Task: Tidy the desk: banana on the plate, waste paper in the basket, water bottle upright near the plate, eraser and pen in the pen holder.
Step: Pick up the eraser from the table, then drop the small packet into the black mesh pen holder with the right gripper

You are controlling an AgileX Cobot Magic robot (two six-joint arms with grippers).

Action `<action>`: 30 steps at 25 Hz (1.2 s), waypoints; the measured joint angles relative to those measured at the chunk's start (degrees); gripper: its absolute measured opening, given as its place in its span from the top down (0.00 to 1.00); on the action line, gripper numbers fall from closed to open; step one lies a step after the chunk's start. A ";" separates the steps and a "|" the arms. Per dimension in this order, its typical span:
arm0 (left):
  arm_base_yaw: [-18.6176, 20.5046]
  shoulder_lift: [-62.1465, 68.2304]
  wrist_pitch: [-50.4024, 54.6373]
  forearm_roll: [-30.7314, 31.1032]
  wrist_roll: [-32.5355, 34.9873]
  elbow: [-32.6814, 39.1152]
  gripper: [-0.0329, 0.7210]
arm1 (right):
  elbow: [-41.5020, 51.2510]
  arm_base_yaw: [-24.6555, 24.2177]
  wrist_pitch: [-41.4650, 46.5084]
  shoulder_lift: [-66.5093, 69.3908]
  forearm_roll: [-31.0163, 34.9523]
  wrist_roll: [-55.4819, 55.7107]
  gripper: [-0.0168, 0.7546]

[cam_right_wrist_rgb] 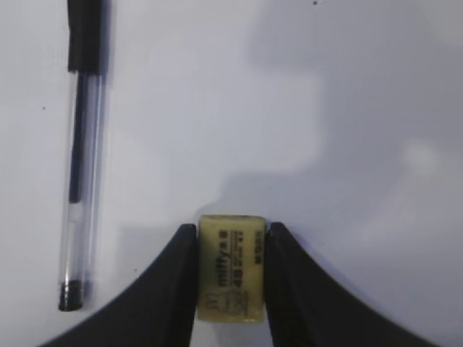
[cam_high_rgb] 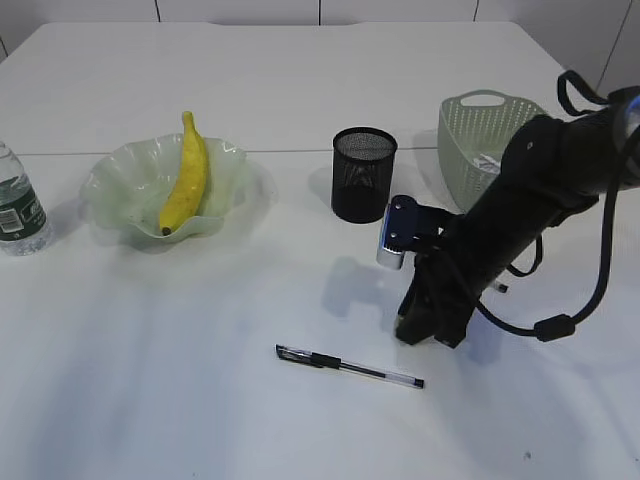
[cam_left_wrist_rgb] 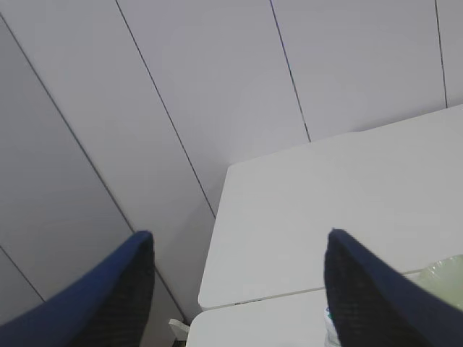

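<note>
- Right gripper (cam_right_wrist_rgb: 230, 278) is down at the white tabletop (cam_high_rgb: 200, 380), jaws pinched on a small pale yellow rectangular eraser (cam_right_wrist_rgb: 230, 266) with dark print on it. Both fingers sit flat against its sides in the right wrist view. Can't tell if it's lifted off the surface or resting there.
- From the exterior view you only get the black right arm (cam_high_rgb: 500, 230) leaning down at about 4 o'clock from the middle of the tabletop; the eraser is hidden behind it.
- Clear plastic pen with a black cap (cam_high_rgb: 348, 366) lies flat at roughly 6 o'clock, near the gripper but not touching. In the wrist view it's at 9 o'clock from the eraser, well apart.
- Black mesh cylinder pen holder (cam_high_rgb: 364, 173) stands upright near the centre, just past the arm at 12 o'clock.
- Pale green woven plastic basket (cam_high_rgb: 487, 135) sits at 2 o'clock, with something white inside, too small to make out.
- Yellow banana (cam_high_rgb: 187, 182) lies in the translucent green wavy-edged plate (cam_high_rgb: 120, 190) at 10 o'clock.
- Clear plastic water bottle with a dark label (cam_high_rgb: 18, 208) stands upright at 9 o'clock, near the plate at the left edge.
- Left gripper (cam_left_wrist_rgb: 239, 289) is up in the air with blue fingers (cam_left_wrist_rgb: 108, 289) spread wide, nothing between them, pointing at the wall and the tabletop's far edge.
</note>
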 joint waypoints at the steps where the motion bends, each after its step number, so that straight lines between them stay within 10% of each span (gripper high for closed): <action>1: 0.00 0.00 0.00 0.00 0.00 0.00 0.27 | -0.59 0.00 0.40 0.00 0.00 0.24 0.69; 19: 0.00 0.00 0.13 0.00 0.00 0.00 0.27 | -24.15 0.00 8.49 0.13 -0.11 14.76 0.69; 30: 0.00 0.00 0.17 0.00 0.00 0.00 0.27 | -26.83 0.00 -4.72 0.60 2.90 15.49 0.69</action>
